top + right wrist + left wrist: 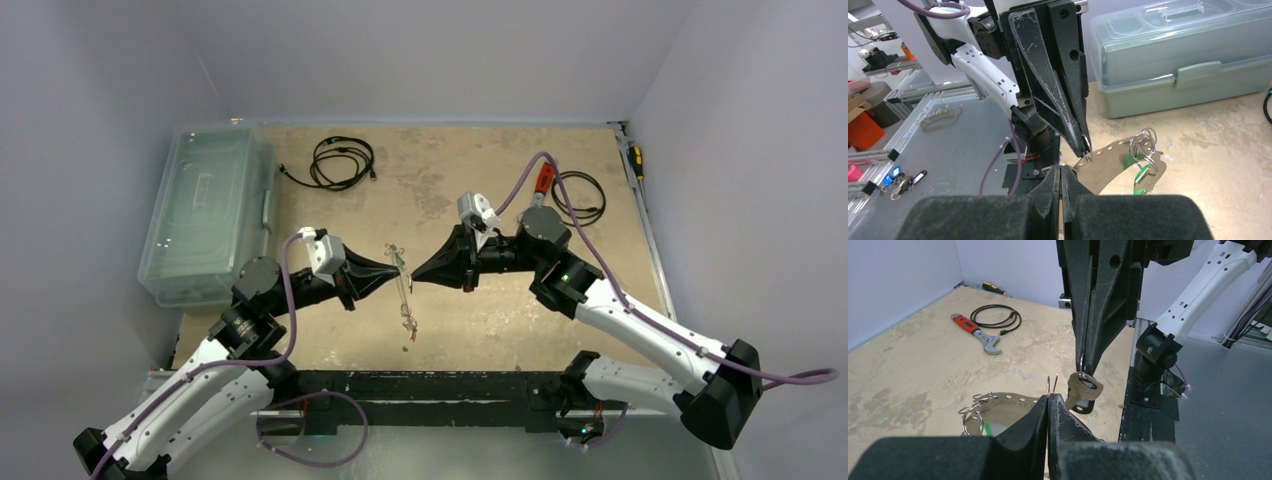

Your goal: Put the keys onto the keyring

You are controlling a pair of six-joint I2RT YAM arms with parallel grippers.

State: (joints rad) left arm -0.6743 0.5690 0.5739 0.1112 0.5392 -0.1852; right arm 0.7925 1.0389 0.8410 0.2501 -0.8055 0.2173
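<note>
My left jaws pinch thin flat grey metal hoop; right jaws pinch small silver black-headed key beside it. Risk: key swivels in my grip, misses hoop.

We see soft, even overhead light, no hard shadows; walls read bluish-grey. Top view a bit dim, w/ faint shade under the arms on the table. Wrist views brighter: left gripper & right gripper blur up close at the btm edge, key is sharp, keyring glints slightly.
</note>
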